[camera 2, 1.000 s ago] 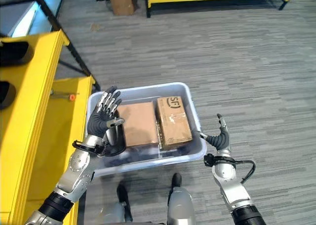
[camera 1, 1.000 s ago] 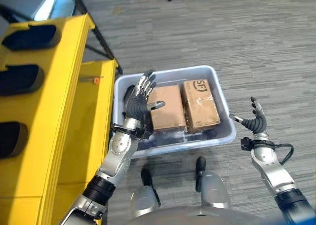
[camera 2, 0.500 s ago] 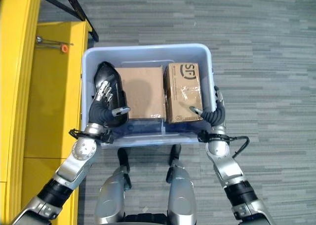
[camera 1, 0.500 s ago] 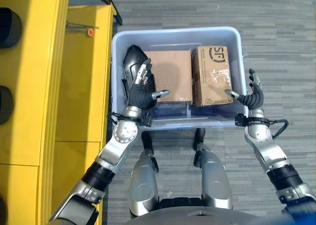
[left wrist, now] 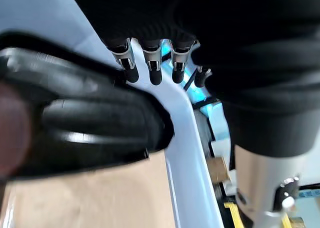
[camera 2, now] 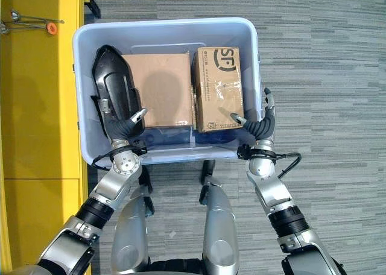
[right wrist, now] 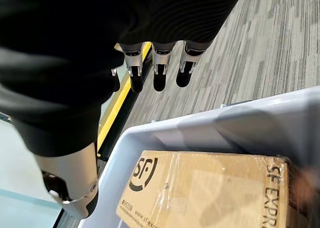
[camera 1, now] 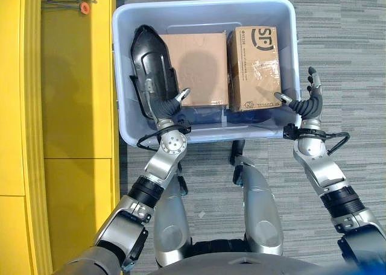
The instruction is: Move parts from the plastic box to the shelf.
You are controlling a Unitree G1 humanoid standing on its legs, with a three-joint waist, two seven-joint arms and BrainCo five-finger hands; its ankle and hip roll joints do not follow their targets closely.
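Left hand (camera 1: 167, 106): we can see its fingers, in front of the black part (camera 1: 150, 64). Yellow shelf (camera 1: 66, 106): we see it cut off at left.

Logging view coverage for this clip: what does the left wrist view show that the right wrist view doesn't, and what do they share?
Left wrist view: the left hand, fingers straight, above the black part and beside it the plain cardboard box. Right wrist view: the right hand, fingers straight, over the printed cardboard box, with grey carpet and a yellow shelf edge beyond. Both show the plastic box wall.
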